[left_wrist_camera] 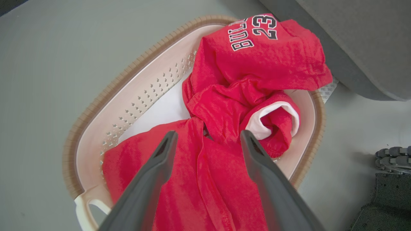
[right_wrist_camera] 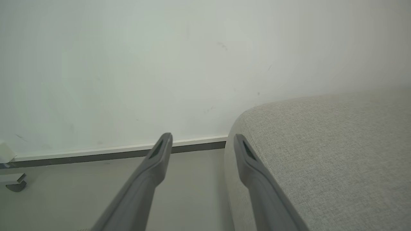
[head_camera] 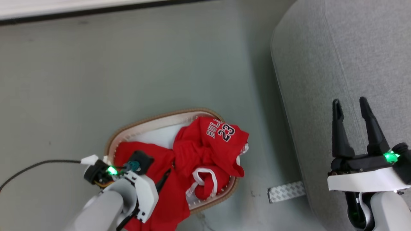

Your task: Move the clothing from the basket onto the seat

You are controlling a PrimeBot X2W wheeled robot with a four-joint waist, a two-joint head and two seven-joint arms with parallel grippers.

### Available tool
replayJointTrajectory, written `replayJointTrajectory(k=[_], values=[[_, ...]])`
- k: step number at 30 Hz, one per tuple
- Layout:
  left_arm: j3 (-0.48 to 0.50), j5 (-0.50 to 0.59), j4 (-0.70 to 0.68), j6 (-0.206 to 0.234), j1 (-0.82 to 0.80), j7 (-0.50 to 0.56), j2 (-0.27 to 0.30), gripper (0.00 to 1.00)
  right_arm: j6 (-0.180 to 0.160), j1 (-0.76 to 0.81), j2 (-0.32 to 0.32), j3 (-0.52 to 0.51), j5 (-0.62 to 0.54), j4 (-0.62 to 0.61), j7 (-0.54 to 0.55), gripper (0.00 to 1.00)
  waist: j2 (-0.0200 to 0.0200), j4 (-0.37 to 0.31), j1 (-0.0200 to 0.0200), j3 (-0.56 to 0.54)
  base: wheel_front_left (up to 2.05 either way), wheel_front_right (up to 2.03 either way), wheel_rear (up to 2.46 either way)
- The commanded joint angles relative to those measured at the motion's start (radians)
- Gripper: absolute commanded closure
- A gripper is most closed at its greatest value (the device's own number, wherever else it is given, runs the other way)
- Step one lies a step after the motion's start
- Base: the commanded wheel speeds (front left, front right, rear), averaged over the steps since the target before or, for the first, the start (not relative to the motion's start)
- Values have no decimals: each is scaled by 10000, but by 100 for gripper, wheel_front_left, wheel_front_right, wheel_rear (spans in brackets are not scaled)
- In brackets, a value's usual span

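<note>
Red clothing (head_camera: 205, 150) lies heaped in the cream basket (head_camera: 151, 123) with the brown rim, on the floor left of the grey seat (head_camera: 337, 64). A jersey reading "BULLS 23" (left_wrist_camera: 257, 51) rests on top toward the seat side, and a plainer red piece (left_wrist_camera: 205, 186) spills over the near rim. My left gripper (left_wrist_camera: 207, 136) hovers open just above that plainer piece, with nothing between its fingers. My right gripper (head_camera: 350, 104) stands open over the seat's front edge, holding nothing. In the right wrist view the right gripper (right_wrist_camera: 202, 139) points along the seat (right_wrist_camera: 321, 144) toward a wall.
A white flat pad (left_wrist_camera: 160, 109) lines the basket's bottom. A patterned strip (head_camera: 285, 191) lies on the floor at the foot of the seat. A black cable (head_camera: 38, 165) trails left from my left wrist. A skirting board (right_wrist_camera: 112, 152) runs along the wall.
</note>
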Motion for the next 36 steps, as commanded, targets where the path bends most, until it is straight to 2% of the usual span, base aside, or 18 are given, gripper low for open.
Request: replayJointTrajectory(k=[1, 3, 6, 11, 21, 24, 25, 26, 27, 28, 36], values=[[-174, -86, 73, 11, -264, 16, 129, 0, -21, -172, -6, -10, 225, -68, -19, 0, 0, -237, -2, 528, 0, 0, 0], [-988, -377, 427, 11, -811, 217, 417, 0, -21, -406, -3, 13, 930, -468, -19, 0, 0, -389, -2, 1079, 0, 0, 0], [-1437, -563, 646, 11, -1190, 323, 579, 0, -21, -507, 1, 116, 1064, -797, -19, 0, 0, -531, -2, 1425, 0, 0, 0], [-2808, -1134, 1137, 12, -2033, 661, 867, 0, -21, -677, -2, 169, 1277, -1758, -19, 0, 0, -722, -2, 2253, 0, 0, 0], [-4697, -1243, 1887, 12, -3163, 1068, 983, 0, -21, -806, -5, 341, 1188, -2348, -19, 0, 0, -737, -2, 3218, 0, 0, 0], [-5053, -1035, 2298, 12, -3402, 1491, 903, 0, -21, -841, -6, 348, 1173, -2371, -19, 0, 0, -744, -2, 3381, 0, 0, 0], [-5114, -979, 2419, 12, -3457, 1568, 856, 5, -21, -834, -5, 335, 1162, -2359, -19, 0, 0, -742, -2, 3404, 0, 0, 0], [-5151, -985, 2488, 11, -3502, 1596, 825, 44, -21, -826, -5, 330, 1156, -2338, -19, 0, 0, -740, -2, 3417, 0, 0, 0], [-5179, -966, 2591, 12, -3563, 1579, 796, 69, -21, -819, -5, 336, 1147, -2322, -19, 0, 0, -741, -2, 3416, 0, 0, 0], [-5204, -924, 2708, 12, -3603, 1545, 764, 100, -21, -807, -5, 343, 1138, -2306, -19, 0, 0, -741, -2, 3407, 0, 0, 0], [-5301, -1414, 3149, 12, -3459, 1093, 427, 100, -21, -770, -5, 344, 1057, -2104, -19, 0, 0, -630, -2, 3035, 0, 0, 0]])
